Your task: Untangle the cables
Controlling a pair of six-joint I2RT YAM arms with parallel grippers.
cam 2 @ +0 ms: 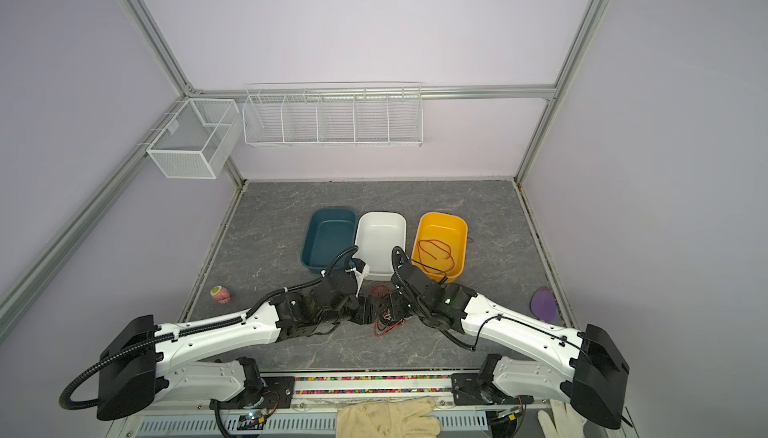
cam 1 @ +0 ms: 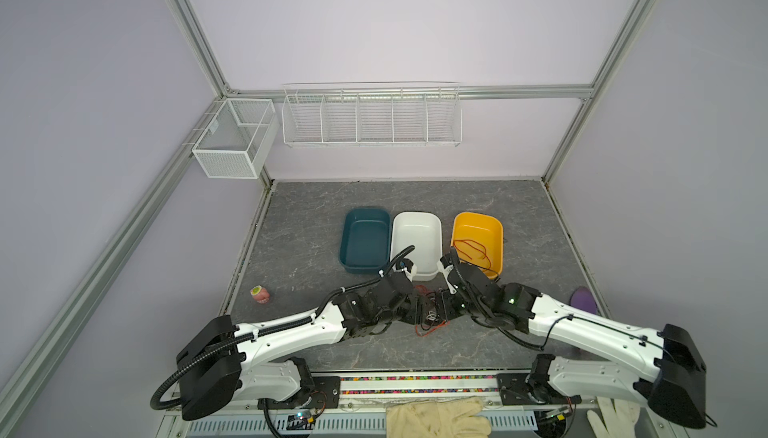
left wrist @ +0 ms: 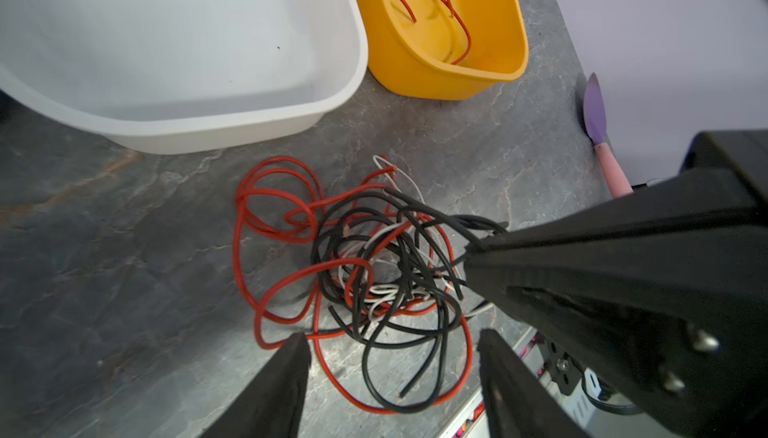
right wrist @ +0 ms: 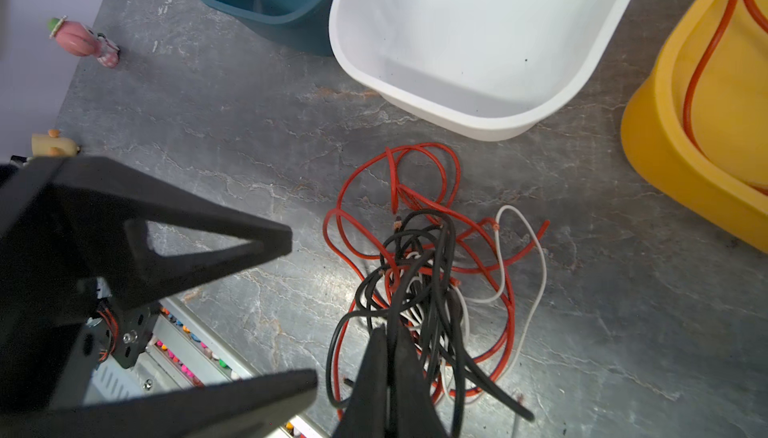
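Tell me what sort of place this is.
Probably a robot lab test cell: an aluminium frame with plain walls encloses the table, left arm and right arm are mounted at its edge, and tangled cables lie near a white tub.

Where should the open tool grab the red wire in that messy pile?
Grab the red loop sticking out toward the white bin. It lies flat on the table, clear of the black strands, so the left tool can drop straight down over it.
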